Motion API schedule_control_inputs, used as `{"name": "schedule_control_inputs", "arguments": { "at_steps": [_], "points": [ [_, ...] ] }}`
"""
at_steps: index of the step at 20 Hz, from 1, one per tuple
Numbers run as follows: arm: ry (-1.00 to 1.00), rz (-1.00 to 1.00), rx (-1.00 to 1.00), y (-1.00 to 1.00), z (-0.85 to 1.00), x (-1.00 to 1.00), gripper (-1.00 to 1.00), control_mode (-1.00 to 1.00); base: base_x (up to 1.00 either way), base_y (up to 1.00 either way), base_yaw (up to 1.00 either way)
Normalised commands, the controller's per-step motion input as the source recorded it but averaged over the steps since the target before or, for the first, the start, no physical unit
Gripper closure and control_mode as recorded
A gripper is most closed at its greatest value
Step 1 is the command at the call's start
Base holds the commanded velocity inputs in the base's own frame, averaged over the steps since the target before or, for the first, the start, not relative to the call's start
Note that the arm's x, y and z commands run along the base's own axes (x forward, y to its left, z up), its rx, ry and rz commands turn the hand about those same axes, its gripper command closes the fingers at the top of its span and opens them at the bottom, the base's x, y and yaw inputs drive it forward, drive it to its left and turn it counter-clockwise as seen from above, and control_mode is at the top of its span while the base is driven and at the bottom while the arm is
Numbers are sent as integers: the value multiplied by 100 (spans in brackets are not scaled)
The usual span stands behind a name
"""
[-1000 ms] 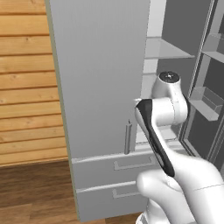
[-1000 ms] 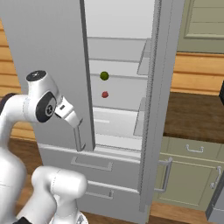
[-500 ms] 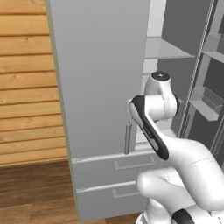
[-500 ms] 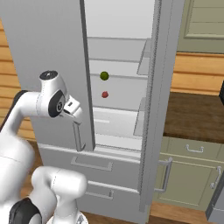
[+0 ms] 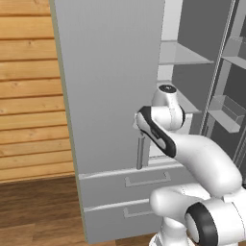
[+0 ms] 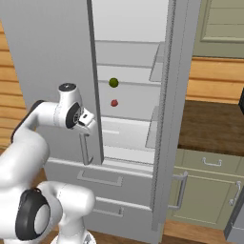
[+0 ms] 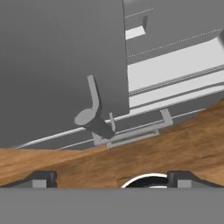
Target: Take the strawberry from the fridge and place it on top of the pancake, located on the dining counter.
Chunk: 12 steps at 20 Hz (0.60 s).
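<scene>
While gripper (image 7: 112, 177) fingers spread wide: one strawberry (image 6: 114, 102), one green ball (image 6: 113, 82), one fridge (image 6: 138, 57).

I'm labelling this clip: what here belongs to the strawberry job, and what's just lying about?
Job: strawberry on a fridge shelf; open gripper by the fridge's closed left door.

Lying about: green ball one shelf higher, side counter, cabinets beneath it.

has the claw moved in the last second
Yes. In the left base view the wrist has swung left, from the open fridge shelves toward the closed door's handle.
</scene>
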Motion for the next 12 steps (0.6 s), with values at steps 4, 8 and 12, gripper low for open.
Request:
{"name": "schedule_control_inputs", "arguments": {
  "at_steps": [4,8,12],
  "points": [
    [1,3,3,2,-27,40,-100,-100,0,0,0],
    [0,0,0,15,-25,22,-100,-100,0,0,0],
    [0,0,-1,19,-22,35,-100,-100,0,0,0]
  ]
}}
